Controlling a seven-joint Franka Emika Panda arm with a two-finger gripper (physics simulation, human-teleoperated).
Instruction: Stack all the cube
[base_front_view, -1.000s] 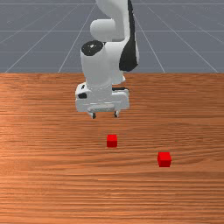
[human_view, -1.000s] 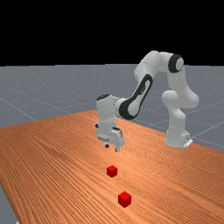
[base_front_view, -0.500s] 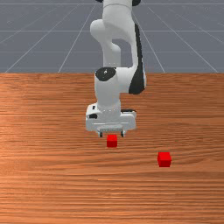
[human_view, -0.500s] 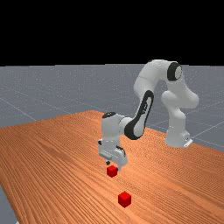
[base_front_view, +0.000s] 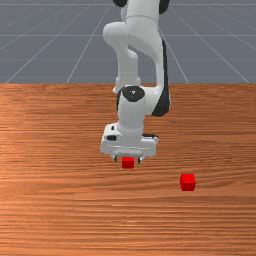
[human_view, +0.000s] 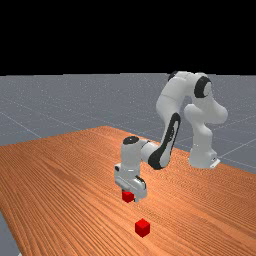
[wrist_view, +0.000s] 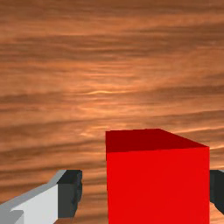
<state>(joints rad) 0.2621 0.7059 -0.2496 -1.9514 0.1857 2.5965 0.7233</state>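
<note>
Beyond the wooden table (base_front_view: 60, 205) lies a grey, pale-lined floor (base_front_view: 45, 45)

From here, one plain red cube (base_front_view: 128, 163) sits flat on the wooden table (base_front_view: 60, 210), apart from a second plain red cube (base_front_view: 188, 182), likewise flat.

The wooden table (base_front_view: 60, 215) bears a red cube (base_front_view: 128, 164) and, nearer, to the front view's right, another red cube (base_front_view: 188, 183).

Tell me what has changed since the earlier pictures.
The gripper has come down and toward the front view's right; its open fingers now stand on either side of the red cube nearer the arm. Nothing has been gripped. That cube and the other red cube lie where they were.
</note>
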